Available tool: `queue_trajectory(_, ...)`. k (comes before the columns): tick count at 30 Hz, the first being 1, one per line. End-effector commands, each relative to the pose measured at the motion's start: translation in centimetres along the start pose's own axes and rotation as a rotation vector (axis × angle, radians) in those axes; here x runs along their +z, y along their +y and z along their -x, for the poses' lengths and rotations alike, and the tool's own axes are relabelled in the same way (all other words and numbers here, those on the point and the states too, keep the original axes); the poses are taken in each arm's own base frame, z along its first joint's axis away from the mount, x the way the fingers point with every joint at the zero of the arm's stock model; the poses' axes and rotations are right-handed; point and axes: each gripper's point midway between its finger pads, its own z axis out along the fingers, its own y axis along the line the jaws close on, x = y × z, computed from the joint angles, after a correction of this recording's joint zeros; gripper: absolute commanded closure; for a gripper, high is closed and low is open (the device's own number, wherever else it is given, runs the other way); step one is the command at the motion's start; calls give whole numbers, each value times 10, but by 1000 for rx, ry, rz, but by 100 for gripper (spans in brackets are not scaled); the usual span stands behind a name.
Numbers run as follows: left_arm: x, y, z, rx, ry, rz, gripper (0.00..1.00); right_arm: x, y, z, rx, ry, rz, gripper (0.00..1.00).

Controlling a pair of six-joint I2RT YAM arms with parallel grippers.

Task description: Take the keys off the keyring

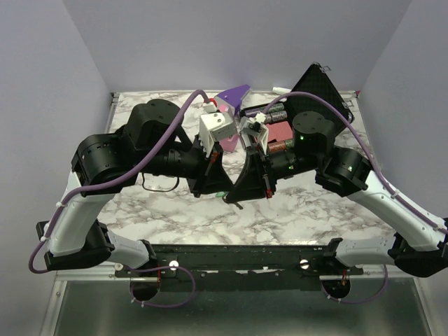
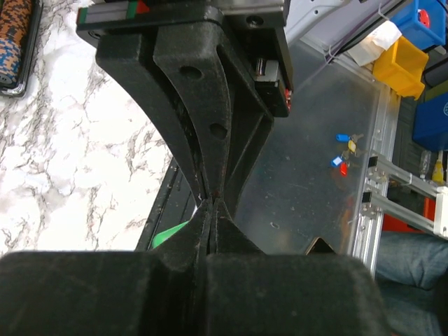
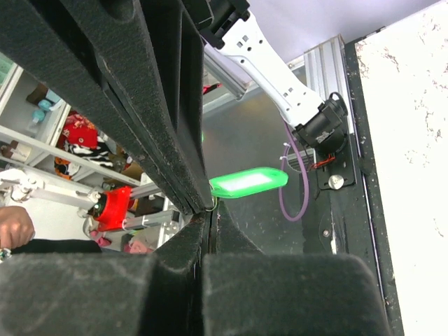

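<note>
Left pincer point(image 2: 210, 208), right pincer point(image 3: 209, 215), both closed tip-to-tip — green key point(image 3: 248, 182) jutting beside tips (holder unclear)

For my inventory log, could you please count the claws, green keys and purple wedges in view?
claws: 2 (left claw, right claw)
green key: 1
purple wedge: 1
total: 4
</note>
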Motion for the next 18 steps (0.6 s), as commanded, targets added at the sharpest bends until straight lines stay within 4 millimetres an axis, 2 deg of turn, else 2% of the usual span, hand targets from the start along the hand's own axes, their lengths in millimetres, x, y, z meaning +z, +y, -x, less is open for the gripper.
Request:
queue_trajectory(1,15,4,25,-12,-77,19,85,3,-5,9,-42,-57,-25,99)
queue_trajectory(7,5,13,34,-23,-143,83,58,-1,-2,9,-43,-66,-27,99)
queue_trajectory(12,-6,18,44,-28,-217,114,57,-4,-2,9,-52,-74,-42,99)
queue_trajectory(18,-20,55,44,-99,-299,313,52,-8,-20,11,-45,-95,-156,99)
